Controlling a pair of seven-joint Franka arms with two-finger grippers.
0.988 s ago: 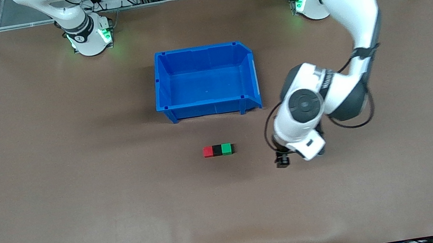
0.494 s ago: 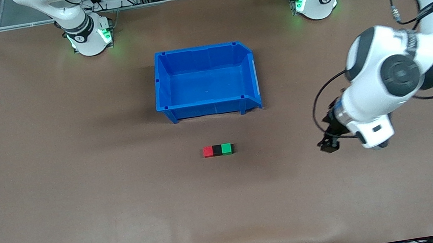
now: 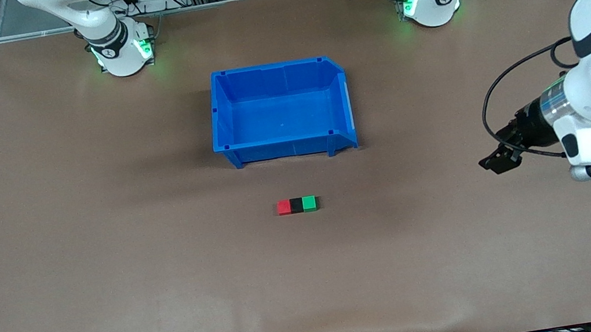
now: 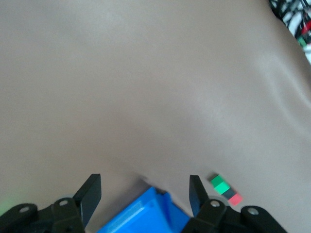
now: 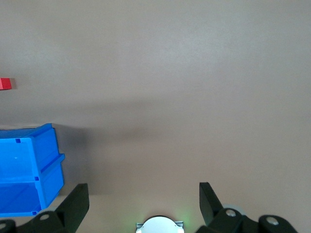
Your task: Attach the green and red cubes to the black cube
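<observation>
I see the red cube, black cube and green cube touching in a row at frame centre below the bin, light, rigid, best pinched by side faces, while left gripper at mid-right and right gripper, waiting, both hang spread and empty.

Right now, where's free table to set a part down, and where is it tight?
Free: the wide table strip between the cube row and the front camera, and the right arm's end beside the blue bin. Tight: the gap between the bin and the red cube, black cube and green cube. The left hand, open, hangs over the left arm's end.
</observation>
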